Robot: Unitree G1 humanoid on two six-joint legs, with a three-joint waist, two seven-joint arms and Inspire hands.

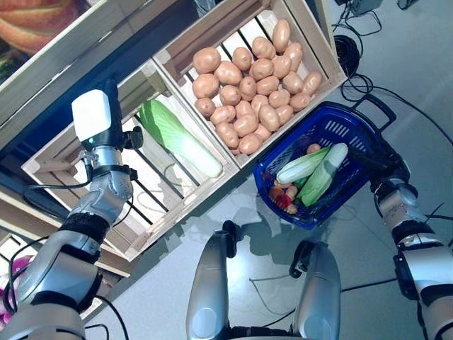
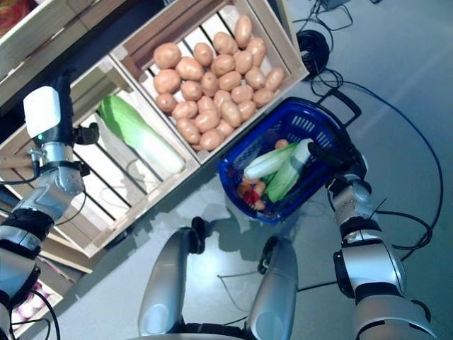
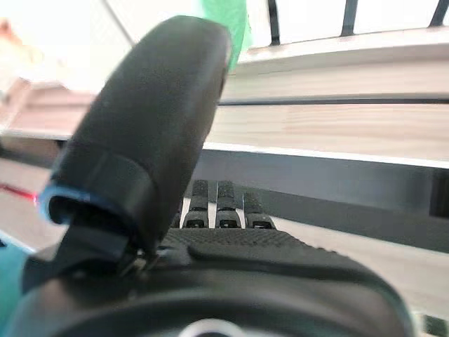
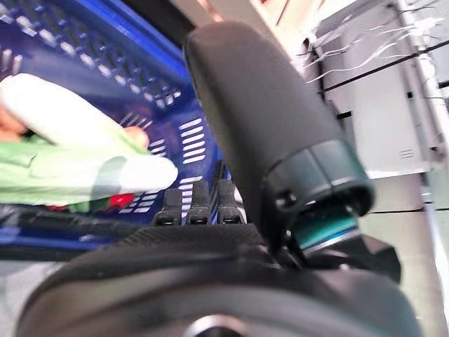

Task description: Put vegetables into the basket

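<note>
The blue basket (image 1: 344,122) stands on the floor below the wooden stand. In it lie two long green-and-white cabbages (image 1: 320,170) and small orange and red vegetables (image 1: 283,197). My right hand (image 1: 384,159) is at the basket's right rim with straight fingers, open and empty; in the right wrist view its fingers (image 4: 200,203) point at the basket wall (image 4: 98,42) and a cabbage (image 4: 63,133). My left hand (image 1: 98,120) is raised over the left crate (image 1: 159,180), open and empty, its fingers (image 3: 226,210) straight. A long green-and-white cabbage (image 1: 177,136) lies in that crate to the hand's right.
The wooden stand has a second crate (image 1: 311,28) right above the basket's far rim. A lower shelf edge (image 1: 42,212) runs under my left arm. Grey floor (image 1: 417,64) lies to the right of the basket.
</note>
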